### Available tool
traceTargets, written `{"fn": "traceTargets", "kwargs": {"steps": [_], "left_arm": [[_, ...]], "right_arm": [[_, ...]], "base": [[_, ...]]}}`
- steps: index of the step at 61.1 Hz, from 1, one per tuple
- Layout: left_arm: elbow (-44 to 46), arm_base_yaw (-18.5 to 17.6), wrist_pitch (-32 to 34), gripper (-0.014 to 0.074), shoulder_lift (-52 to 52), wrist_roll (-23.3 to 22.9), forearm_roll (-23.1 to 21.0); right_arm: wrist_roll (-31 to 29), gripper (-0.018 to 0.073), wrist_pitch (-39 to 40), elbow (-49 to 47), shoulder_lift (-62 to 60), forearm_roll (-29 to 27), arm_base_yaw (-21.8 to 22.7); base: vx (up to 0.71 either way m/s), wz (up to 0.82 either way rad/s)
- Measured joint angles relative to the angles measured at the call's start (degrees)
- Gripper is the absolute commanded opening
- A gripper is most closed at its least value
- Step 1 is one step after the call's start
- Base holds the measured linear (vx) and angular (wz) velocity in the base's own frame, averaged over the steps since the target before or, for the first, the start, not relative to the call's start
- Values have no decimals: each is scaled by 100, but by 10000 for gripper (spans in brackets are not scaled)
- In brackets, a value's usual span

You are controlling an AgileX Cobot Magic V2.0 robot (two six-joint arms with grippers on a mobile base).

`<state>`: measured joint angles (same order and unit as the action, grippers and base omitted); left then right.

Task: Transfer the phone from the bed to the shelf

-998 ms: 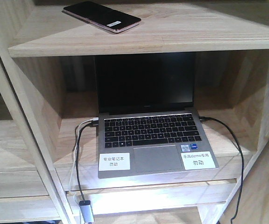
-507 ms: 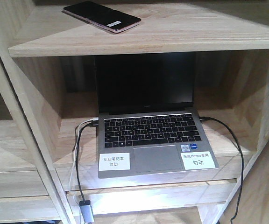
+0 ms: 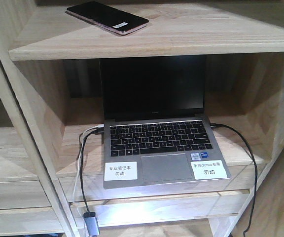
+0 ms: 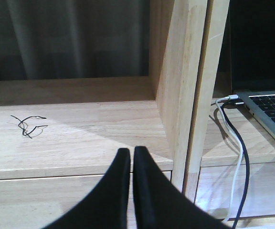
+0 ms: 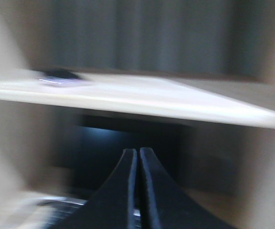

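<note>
The phone (image 3: 107, 17), glossy black with a pinkish edge and a white sticker, lies flat on the upper board of the pale wood shelf (image 3: 181, 37), at its left. In the blurred right wrist view the phone (image 5: 61, 78) shows as a dark shape on the shelf board (image 5: 175, 98), up and left of my right gripper (image 5: 138, 150), which is shut and empty. My left gripper (image 4: 131, 150) is shut with nothing in it, low in front of the left lower board (image 4: 80, 138) beside an upright (image 4: 190, 95). The bed is out of view.
An open grey laptop (image 3: 157, 148) with white labels sits in the compartment under the phone. Black and white cables (image 4: 233, 157) run from its left side, another black cable (image 3: 248, 163) from its right. A small tangle of black wire (image 4: 28, 126) lies on the left board.
</note>
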<state>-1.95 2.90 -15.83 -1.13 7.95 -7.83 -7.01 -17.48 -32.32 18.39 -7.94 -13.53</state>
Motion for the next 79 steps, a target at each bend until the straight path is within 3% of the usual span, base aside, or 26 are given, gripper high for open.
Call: {"fn": "traceTargets", "kwargs": {"steps": [11,28,47,79], "left_arm": [[0,0,0,1,0,0,0],[0,0,0,1,0,0,0],[0,0,0,1,0,0,0],[0,0,0,1,0,0,0]], "right_arm": [[73,-8,-4,585,-240,52,709],[180,-8,260,1974,-1018,70,1268],[359,-8,1025,3323,-1817,70,1311],[383,-8,929,3387,-1896,88,1311]], "base": [[0,0],[0,0],[0,0],[0,0]]}}
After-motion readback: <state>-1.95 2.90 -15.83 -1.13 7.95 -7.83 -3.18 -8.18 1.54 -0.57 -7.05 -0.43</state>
